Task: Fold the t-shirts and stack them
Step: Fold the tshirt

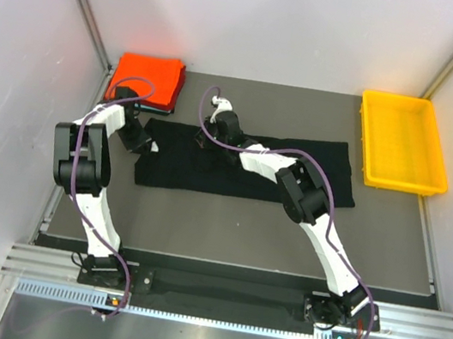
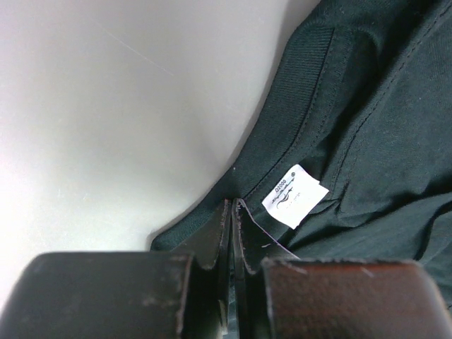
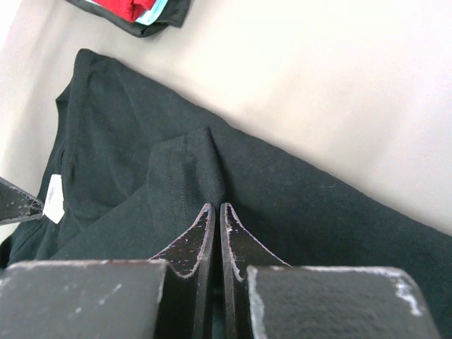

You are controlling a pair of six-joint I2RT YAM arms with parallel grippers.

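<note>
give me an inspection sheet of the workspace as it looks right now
surface: dark grey table, matte and flat
job's things: black t-shirt lying across the middle, partly folded, white neck label showing; folded orange-red shirt at the far left corner, with a teal shirt edge showing in the same stack
clutter: yellow tray at the far right, nothing seen in it
grippers: left tool shut on the black t-shirt at the collar by the label; right tool shut on a raised fold of it
cables: purple cables looped along both arms
surroundings: white walls, metal rail at the near edge
</note>
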